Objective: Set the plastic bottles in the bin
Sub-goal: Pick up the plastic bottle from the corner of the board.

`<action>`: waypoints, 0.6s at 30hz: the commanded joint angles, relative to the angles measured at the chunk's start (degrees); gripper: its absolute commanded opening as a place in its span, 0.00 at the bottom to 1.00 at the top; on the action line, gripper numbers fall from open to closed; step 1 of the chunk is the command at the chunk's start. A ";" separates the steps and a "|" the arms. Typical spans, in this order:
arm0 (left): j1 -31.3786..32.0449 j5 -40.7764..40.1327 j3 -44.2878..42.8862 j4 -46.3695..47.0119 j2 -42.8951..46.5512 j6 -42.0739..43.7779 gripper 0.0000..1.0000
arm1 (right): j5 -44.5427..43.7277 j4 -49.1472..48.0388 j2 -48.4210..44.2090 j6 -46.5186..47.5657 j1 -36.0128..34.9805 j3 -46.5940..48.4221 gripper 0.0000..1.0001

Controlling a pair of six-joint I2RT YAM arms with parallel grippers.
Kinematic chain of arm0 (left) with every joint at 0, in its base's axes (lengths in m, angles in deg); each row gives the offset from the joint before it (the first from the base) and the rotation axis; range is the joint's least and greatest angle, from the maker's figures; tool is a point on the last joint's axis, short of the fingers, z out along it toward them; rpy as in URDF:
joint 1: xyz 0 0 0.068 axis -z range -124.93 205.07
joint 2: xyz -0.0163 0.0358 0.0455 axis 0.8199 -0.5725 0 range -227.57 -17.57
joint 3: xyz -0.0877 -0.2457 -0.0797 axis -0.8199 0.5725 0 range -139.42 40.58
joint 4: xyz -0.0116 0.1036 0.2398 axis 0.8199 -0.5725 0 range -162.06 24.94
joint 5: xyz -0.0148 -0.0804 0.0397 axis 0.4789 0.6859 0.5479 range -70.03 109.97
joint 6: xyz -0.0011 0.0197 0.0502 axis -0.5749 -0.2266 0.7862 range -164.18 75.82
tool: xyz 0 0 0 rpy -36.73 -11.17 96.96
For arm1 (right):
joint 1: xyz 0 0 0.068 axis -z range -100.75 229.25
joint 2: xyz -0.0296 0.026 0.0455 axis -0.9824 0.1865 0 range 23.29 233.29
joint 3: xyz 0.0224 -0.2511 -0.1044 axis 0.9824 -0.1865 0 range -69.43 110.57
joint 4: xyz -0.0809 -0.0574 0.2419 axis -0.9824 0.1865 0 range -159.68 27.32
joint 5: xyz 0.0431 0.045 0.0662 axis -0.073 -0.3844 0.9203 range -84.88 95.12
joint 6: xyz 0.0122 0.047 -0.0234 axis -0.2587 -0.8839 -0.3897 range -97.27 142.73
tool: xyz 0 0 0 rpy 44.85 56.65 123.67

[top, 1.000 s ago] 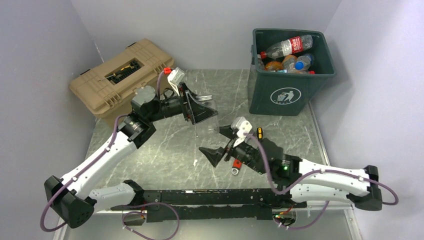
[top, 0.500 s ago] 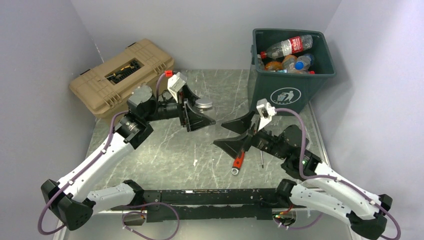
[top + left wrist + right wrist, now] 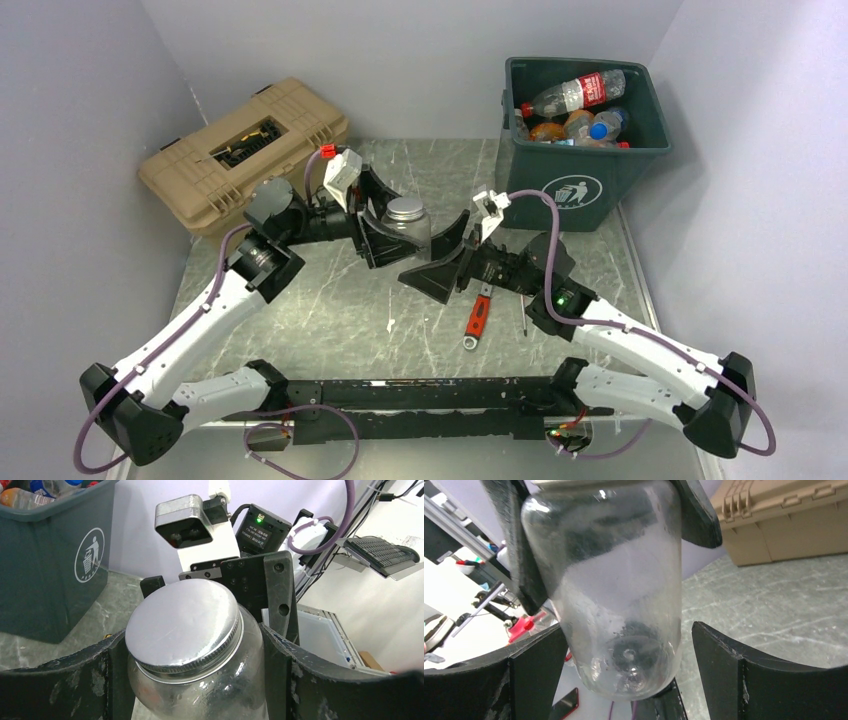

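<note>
A clear jar with a silver screw lid hangs above the table's middle. My left gripper is shut on it, one finger on each side of its shoulder. My right gripper is open around the jar's base, with a gap on both sides. The dark green bin stands at the back right. It holds several plastic bottles, among them a clear one with a red label.
A tan toolbox sits at the back left. A red-handled wrench and a screwdriver lie on the marble table below my right wrist. The two arms meet over the table's middle.
My right arm has swung up and to the left, bringing its open fingers around the jar's base. My left gripper has turned the jar and drawn it slightly toward me.
</note>
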 commanded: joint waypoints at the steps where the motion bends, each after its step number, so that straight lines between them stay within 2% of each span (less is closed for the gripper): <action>1: 0.20 1.90 0.94 5.30 0.84 -1.36 0.03 | -0.57 -13.34 0.54 -2.63 0.22 -1.29 0.93; 3: 0.26 1.97 1.36 5.86 0.74 -1.83 0.03 | -0.54 -16.19 1.63 -3.39 0.22 -1.72 0.85; 7: 0.26 1.77 2.29 6.43 0.94 -2.27 0.05 | 0.53 -19.02 3.08 -3.60 0.22 -1.77 0.49; 8: 0.27 1.42 2.27 5.73 1.19 -1.96 0.15 | 0.55 -18.60 2.92 -3.23 0.22 -1.59 0.44; 10: 0.27 -0.23 1.52 2.59 1.96 -0.76 0.48 | 0.19 -15.80 1.71 -1.54 0.22 -1.06 0.37; 12: 0.27 -5.38 0.83 -1.05 3.64 -0.95 0.96 | -0.93 -11.81 -0.37 1.44 0.22 -0.23 0.34; 13: 0.27 -8.80 0.80 -2.24 4.89 -1.14 0.99 | -2.08 -9.10 -1.52 3.00 0.22 0.57 0.34; 18: 0.21 -27.55 -0.02 -5.37 12.78 0.44 0.99 | -13.19 9.91 -6.58 13.89 0.51 8.72 0.34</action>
